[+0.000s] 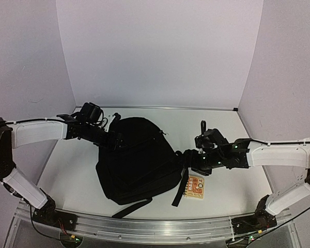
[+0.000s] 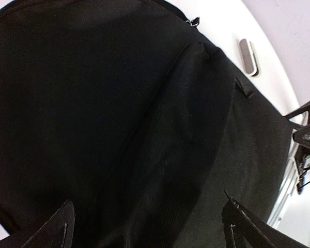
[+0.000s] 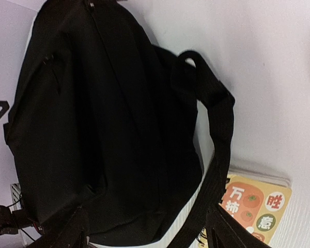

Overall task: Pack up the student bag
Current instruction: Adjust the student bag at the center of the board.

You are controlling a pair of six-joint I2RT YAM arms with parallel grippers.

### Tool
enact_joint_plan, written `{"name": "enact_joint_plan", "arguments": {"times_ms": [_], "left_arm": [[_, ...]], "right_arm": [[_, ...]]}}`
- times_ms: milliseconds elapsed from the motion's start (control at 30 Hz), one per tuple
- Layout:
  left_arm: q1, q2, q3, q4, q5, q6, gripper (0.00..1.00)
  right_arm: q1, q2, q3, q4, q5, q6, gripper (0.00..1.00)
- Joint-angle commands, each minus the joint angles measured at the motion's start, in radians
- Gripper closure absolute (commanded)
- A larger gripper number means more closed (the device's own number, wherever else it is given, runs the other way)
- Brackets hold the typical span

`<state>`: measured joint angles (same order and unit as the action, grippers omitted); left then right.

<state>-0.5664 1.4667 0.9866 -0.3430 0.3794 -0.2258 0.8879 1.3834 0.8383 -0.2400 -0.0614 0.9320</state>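
Note:
The student bag is a large black backpack lying flat in the middle of the table, zipped, with its straps trailing at the near right. My left gripper hovers open over the bag's upper left. In the left wrist view its gripper has its fingertips spread wide above black fabric. My right gripper is open at the bag's right edge. In the right wrist view that gripper straddles the bag's corner and a shoulder strap, closed on neither.
An orange printed booklet lies on the table right of the bag, under the strap's end, also visible as the booklet in the right wrist view. A small silvery-white oblong object rests to the right of the bag. White walls enclose the table on three sides.

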Motion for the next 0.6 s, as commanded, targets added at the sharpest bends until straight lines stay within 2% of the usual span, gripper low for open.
{"name": "enact_joint_plan", "arguments": {"times_ms": [0,133,200,267,367,433,500,567], "left_arm": [[-0.033,0.089,0.094,-0.014,-0.031,0.143,0.00],[-0.051,0.160,0.140,-0.051,-0.075,0.172,0.01],[-0.055,0.184,0.154,-0.069,-0.115,0.175,0.08],[-0.056,0.208,0.176,-0.107,-0.152,0.169,0.27],[-0.055,0.227,0.186,-0.147,-0.160,0.158,0.67],[-0.056,0.222,0.167,-0.148,-0.144,0.141,0.84],[-0.056,0.197,0.143,-0.143,-0.122,0.120,0.93],[-0.058,0.165,0.117,-0.133,-0.079,0.090,0.96]], "right_arm": [[0.033,-0.001,-0.023,0.034,-0.012,0.060,0.28],[0.073,0.066,-0.005,0.090,-0.024,0.063,0.31],[0.082,0.103,0.006,0.128,-0.031,0.065,0.35],[0.091,0.146,0.032,0.146,-0.027,0.064,0.44],[0.100,0.200,0.081,0.147,0.000,0.046,0.58],[0.100,0.226,0.110,0.143,0.039,0.027,0.68],[0.085,0.250,0.136,0.134,0.089,-0.001,0.78],[0.047,0.273,0.164,0.124,0.106,-0.036,0.87]]}}
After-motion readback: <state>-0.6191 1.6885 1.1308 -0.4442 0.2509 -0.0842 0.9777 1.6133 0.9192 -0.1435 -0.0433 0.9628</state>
